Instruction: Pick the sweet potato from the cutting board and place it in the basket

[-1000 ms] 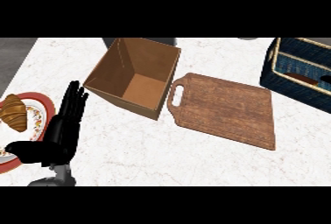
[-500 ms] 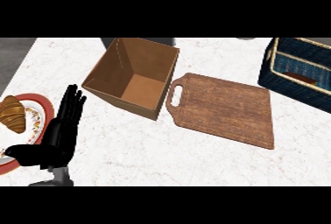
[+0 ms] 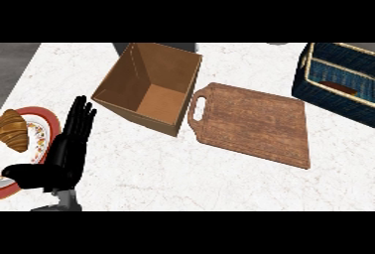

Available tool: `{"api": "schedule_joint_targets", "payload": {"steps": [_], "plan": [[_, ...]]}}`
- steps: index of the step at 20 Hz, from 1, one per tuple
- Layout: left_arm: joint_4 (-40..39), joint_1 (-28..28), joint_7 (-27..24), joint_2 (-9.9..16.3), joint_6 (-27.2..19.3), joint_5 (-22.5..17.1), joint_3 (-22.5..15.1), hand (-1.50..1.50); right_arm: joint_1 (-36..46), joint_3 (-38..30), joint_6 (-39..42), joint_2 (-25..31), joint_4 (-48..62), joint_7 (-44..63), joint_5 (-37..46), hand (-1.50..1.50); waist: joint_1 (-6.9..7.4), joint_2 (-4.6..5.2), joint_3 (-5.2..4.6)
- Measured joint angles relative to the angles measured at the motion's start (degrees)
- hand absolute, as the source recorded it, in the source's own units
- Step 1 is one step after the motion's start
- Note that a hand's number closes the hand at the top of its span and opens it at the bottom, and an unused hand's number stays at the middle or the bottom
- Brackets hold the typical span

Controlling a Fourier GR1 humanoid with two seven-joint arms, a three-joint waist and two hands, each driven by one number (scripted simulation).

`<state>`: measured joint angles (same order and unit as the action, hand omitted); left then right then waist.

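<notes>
Sweet potato (image 3: 338, 87) in basket (image 3: 326, 100), far from left hand (image 3: 60, 156) fingers (image 3: 79, 119).

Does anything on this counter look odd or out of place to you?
Yes: the cutting board is bare, with no sweet potato on it. A brownish thing lies inside the blue basket at the right, possibly the potato. Only the left robot hand shows, open, beside a croissant.

The worktop (image 3: 219, 183) is evenly and brightly lit, no glare is seen, and only faint soft shadows are cast inside the open box (image 3: 150, 87).
</notes>
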<state>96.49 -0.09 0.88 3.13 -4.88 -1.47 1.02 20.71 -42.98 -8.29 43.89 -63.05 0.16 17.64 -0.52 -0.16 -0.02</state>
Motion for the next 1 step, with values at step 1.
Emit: {"api": "schedule_joint_targets", "payload": {"steps": [1], "plan": [[-0.4,-0.4,0.0,-0.2,-0.3,0.2,0.0,0.0,-0.4,-0.8,1.6,1.0,0.1,-0.4,-1.4,-1.5,0.03,0.02,0.03]]}}
